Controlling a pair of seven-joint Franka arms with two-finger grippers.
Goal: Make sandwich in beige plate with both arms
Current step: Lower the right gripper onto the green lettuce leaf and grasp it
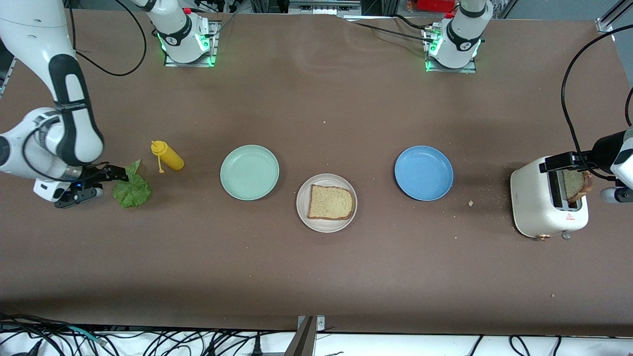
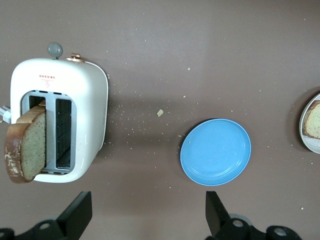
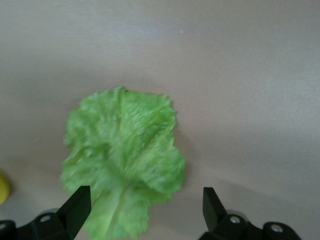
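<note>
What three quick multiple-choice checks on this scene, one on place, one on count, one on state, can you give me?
1. The slice on the table lies on:
A. the green plate
B. the beige plate
C. the blue plate

2. Plates on the table:
A. two
B. three
C. four

3. The right pincer is:
A. open over the lettuce
B. shut on the lettuce
C. holding the bottle

Key:
1 B: the bread slice lies on the beige plate.
2 B: green plate, beige one, blue plate.
3 A: the right pincer gapes over the flat lettuce.
</note>
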